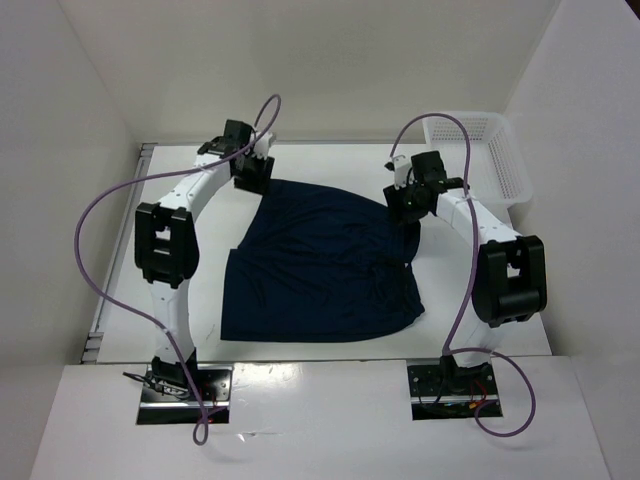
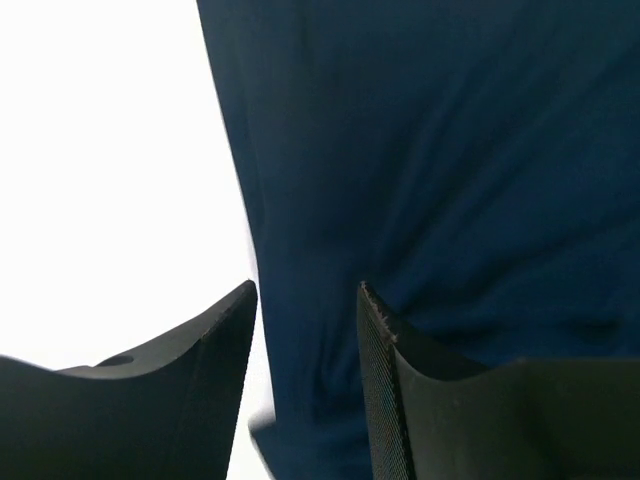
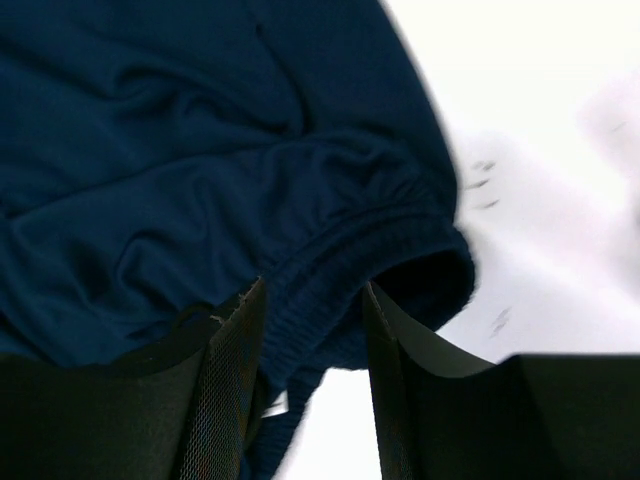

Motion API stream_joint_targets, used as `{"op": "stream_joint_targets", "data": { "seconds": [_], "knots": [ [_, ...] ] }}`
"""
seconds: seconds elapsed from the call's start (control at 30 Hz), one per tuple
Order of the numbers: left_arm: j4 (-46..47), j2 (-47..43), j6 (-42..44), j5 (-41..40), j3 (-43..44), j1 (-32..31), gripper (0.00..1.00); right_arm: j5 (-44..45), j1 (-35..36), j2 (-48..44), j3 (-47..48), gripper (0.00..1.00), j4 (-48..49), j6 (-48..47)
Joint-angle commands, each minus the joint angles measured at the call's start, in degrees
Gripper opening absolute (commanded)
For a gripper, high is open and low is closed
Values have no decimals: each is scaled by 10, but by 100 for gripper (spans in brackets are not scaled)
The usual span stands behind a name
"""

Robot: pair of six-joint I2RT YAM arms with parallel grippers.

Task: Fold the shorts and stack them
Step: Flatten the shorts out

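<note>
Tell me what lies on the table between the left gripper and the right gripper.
The shorts: their far edge runs from the left gripper to the right gripper, nothing else between. The top view shows this.

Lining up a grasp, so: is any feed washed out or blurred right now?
Left wrist view: the table is blown out white, the shorts soft. Right wrist view: table overexposed too, the fabric's right edge smeared. Top view: evenly lit, sharp, faint shadows only.

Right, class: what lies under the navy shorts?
The shorts lie on the white table, which shows around their edges. Anything directly beneath the cloth is covered, so it cannot be seen.
</note>
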Motion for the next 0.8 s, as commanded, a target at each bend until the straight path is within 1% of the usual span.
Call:
{"op": "stream_joint_targets", "data": {
  "seconds": [0.0,0.03,0.07,0.17,0.3,0.47,0.57,0.6,0.63,0.67,0.77],
  "knots": [
    [14,75,2,47,99,10,52,-19,4,6,-20,49,-13,47],
    [8,112,2,47,121,10,52,-19,4,7,-20,49,-13,53],
    [-1,129,2,60,142,10,52,-19,-2,14,-20,49,-13,53],
    [-7,176,2,65,197,10,54,-7,-16,20,5,49,-21,59],
    [6,217,2,42,244,10,57,-13,-21,20,24,49,-58,48],
    [12,248,2,23,265,15,57,-18,-27,33,10,49,-65,48],
    [7,254,2,44,265,15,57,-25,-42,51,0,49,-52,55],
    [7,254,2,44,265,15,55,-25,-49,57,0,52,-52,55],
    [1,254,2,51,265,10,51,-41,-49,63,0,55,-46,55],
    [1,259,2,57,265,10,48,-42,-49,68,5,55,-46,55],
    [1,259,2,69,265,5,39,-57,-49,89,28,60,-41,65]
  ]
}}
